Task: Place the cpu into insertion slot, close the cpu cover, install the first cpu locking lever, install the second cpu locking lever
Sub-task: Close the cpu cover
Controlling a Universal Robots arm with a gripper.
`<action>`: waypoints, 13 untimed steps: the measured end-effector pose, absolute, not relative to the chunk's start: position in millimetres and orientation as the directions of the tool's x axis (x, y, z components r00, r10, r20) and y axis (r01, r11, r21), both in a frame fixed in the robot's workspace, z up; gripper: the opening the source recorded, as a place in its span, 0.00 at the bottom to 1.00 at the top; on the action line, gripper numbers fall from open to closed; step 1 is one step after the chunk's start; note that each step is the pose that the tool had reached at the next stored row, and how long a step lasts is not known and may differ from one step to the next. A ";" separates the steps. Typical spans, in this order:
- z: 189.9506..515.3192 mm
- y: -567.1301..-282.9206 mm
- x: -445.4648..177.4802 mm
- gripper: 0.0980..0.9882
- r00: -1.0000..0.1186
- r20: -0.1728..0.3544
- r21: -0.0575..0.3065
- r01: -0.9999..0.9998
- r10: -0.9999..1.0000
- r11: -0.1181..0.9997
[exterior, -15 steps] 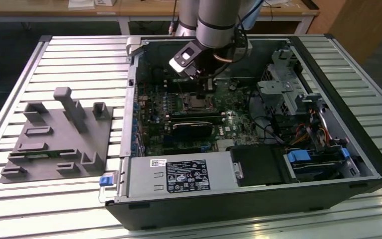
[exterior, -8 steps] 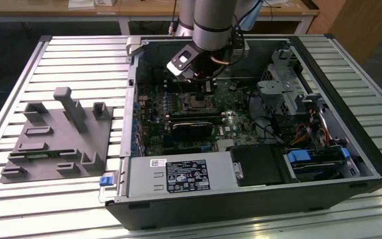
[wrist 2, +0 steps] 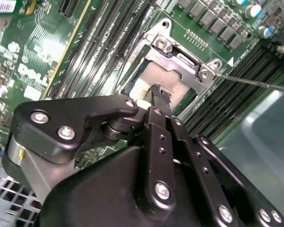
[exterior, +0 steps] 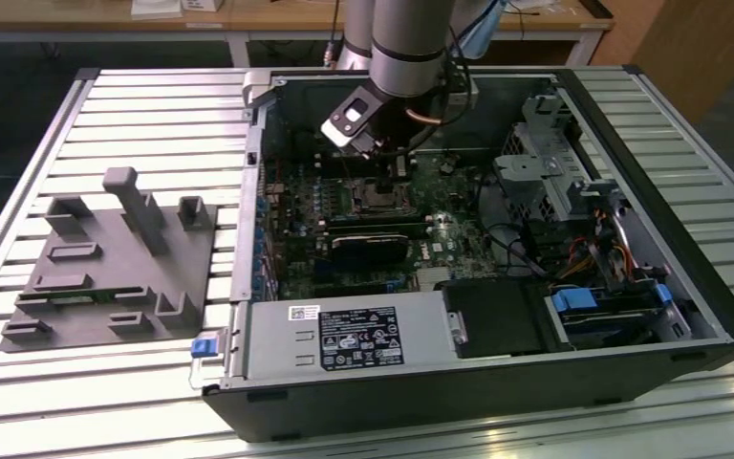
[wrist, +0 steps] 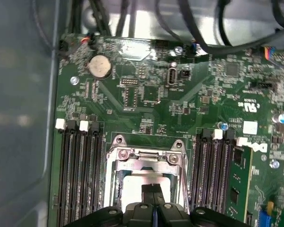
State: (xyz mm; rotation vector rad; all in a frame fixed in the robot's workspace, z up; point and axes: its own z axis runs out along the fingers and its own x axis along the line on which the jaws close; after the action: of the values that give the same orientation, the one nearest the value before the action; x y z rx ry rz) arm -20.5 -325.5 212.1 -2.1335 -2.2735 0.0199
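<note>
The cpu [wrist 2: 150, 78] lies in the insertion slot [exterior: 374, 198] on the green board, and its pale face [wrist: 131, 182] shows through the window of the cpu cover [wrist: 144, 157]. The silvery cpu cover [wrist 2: 180, 59] lies flat over it. My gripper [wrist 2: 159, 93] hangs straight over the chip with its thin black fingers shut together, their tips at or just above the pale face. I cannot tell if they touch it. In the first wrist view the gripper [wrist: 152, 190] hides the near part of the socket. A thin wire lever [wrist 2: 255, 83] slants away from one cover corner.
The open computer case [exterior: 711, 287] lies on a slatted table. Memory slots [wrist: 78, 175] flank the socket. A black card [exterior: 367, 251], the power supply [exterior: 341, 339] and a drive cage [exterior: 558, 172] ring the board. A grey fixture [exterior: 112, 268] sits at the exterior view's left.
</note>
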 end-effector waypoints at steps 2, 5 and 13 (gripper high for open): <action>212.1 -325.4 -20.5 0.01 -0.101 0.009 -0.026 0.995 0.995 0.101; 212.1 -325.4 -20.5 0.01 -0.154 0.009 -0.026 0.988 0.988 0.154; 212.0 -325.4 -20.5 0.01 -0.296 0.009 -0.025 0.955 0.955 0.296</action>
State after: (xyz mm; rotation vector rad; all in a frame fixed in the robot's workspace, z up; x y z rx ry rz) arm -20.5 -325.4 212.0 -1.8507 -2.5111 0.0239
